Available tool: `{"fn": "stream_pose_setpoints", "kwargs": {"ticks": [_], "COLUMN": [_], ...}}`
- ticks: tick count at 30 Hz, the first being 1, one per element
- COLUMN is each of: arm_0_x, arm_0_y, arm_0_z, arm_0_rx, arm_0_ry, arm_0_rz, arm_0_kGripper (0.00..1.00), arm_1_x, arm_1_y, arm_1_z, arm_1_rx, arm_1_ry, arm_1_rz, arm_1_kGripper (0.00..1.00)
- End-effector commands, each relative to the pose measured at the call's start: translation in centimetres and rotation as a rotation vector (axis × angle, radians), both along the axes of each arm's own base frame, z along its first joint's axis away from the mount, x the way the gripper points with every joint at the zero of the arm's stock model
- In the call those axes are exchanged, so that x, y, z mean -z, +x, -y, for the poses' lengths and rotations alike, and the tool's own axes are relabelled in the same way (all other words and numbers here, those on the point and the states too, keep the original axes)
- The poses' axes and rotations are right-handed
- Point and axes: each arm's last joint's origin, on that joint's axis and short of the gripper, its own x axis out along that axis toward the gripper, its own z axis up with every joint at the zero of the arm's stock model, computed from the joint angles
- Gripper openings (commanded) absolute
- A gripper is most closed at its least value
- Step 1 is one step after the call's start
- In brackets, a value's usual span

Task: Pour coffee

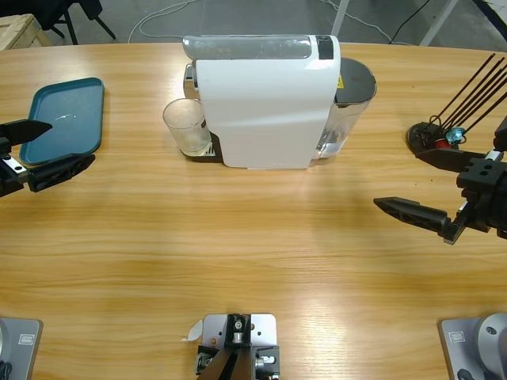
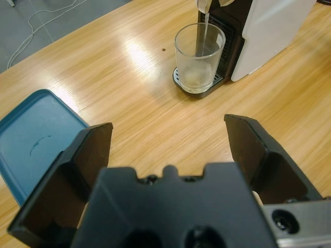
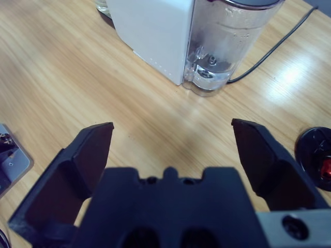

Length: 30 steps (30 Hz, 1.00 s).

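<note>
Brewing step: small clear glass tumbler (image 2: 199, 58) under white coffee machine (image 1: 265, 103) spout, thin pale coffee (image 2: 198, 77) inside; left claw (image 1: 36, 150), right claw (image 1: 444, 190) wide open, empty; next, grasping tumbler.

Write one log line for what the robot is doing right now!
step: brewing | glass tumbler on drip tray under coffee machine spout, liquid streaming in | left gripper open, apart | right gripper open, apart | tray unused

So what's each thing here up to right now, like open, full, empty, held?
Left gripper: open, holding nothing.
Right gripper: open, holding nothing.
Glass tumbler: upright on the machine's drip tray, liquid streaming in.
Coffee machine: dispensing.
Water tank: little water left.
Blue tray: nothing on it.
</note>
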Motion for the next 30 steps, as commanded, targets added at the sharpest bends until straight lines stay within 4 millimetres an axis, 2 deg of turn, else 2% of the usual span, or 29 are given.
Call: {"fn": "stream_pose_setpoints", "kwargs": {"ticks": [1,10,16,22,25,30], "arm_0_x": [0.8,0.7,0.8,0.2,0.8,1.7], "arm_0_y": [0.5,0.9,1.6,4.6,6.3,7.4], "arm_0_z": [0.7,1.0,1.8,4.8,6.5,8.1], "arm_0_rx": [0.013,0.013,0.016,0.063,0.084,0.156], "arm_0_ry": [0.041,0.011,0.012,0.011,0.039,0.030], "arm_0_rz": [-0.028,-0.027,-0.033,-0.027,-0.048,-0.110], "arm_0_kGripper": [0.937,0.979,0.962,0.950,0.950,0.945], "arm_1_x": [1.3,1.5,1.7,1.7,1.8,1.8], "arm_1_y": [0.0,0.5,0.7,0.8,0.9,0.9], "arm_1_z": [-0.2,-0.7,-0.9,-1.0,-1.0,-1.1], "arm_1_rx": [-0.003,-0.007,-0.008,-0.009,-0.008,-0.006], "arm_1_ry": [-0.028,-0.036,-0.041,-0.044,-0.047,-0.046], "arm_1_rz": [-0.037,-0.051,-0.058,-0.061,-0.063,-0.060], "arm_1_kGripper": [0.996,0.996,1.000,1.000,1.000,1.000]}}
